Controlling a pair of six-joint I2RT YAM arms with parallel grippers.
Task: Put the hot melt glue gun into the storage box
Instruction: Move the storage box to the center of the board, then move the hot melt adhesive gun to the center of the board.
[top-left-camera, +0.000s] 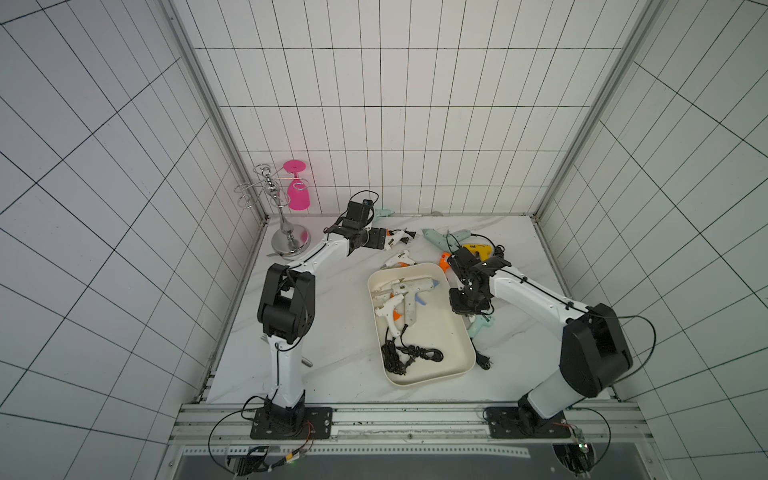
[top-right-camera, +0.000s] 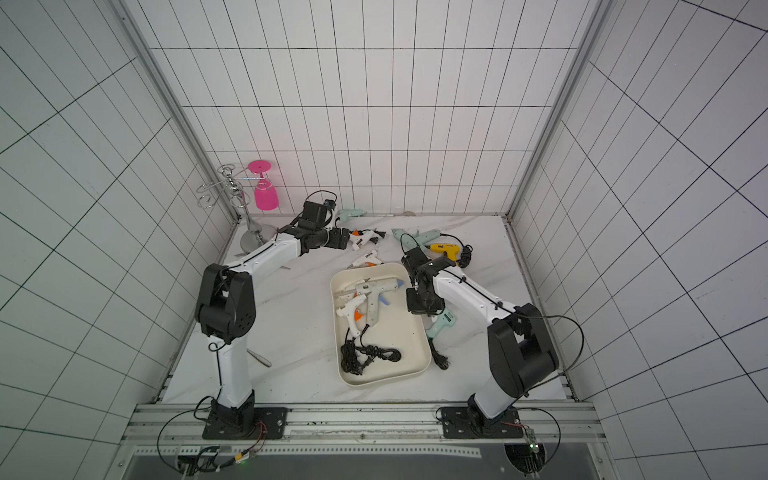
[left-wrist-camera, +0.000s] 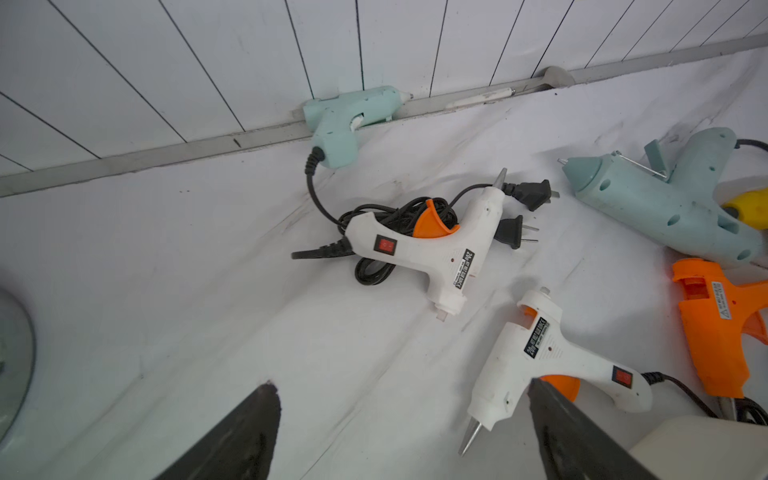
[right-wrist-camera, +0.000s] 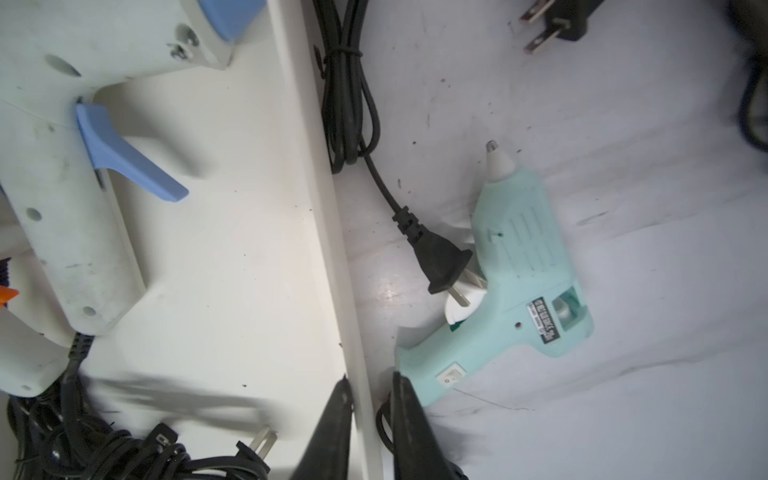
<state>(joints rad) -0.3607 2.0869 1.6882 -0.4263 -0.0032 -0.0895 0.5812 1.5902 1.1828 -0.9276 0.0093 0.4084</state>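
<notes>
The left gripper (left-wrist-camera: 401, 382) hangs spread wide with nothing between its fingers; a white glue gun (left-wrist-camera: 552, 361) lies partly behind one fingertip; the right gripper (right-wrist-camera: 372, 384) stands nearly closed astride the wall of the storage box (right-wrist-camera: 328, 249); whether it pinches, I cannot tell; a mint glue gun (right-wrist-camera: 519, 299) lies outside, just beside the outer finger; a blue-triggered glue gun (right-wrist-camera: 54, 187) lies inside, past the inner finger.

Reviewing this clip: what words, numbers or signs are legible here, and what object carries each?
"20W": black label on the white glue gun on its coiled cord; smaller print blurred.
"20W": same label on the other white glue gun; rest blurred.
Unreadable: warning sticker on the orange glue gun.
Unreadable: black label on the mint glue gun.
</notes>
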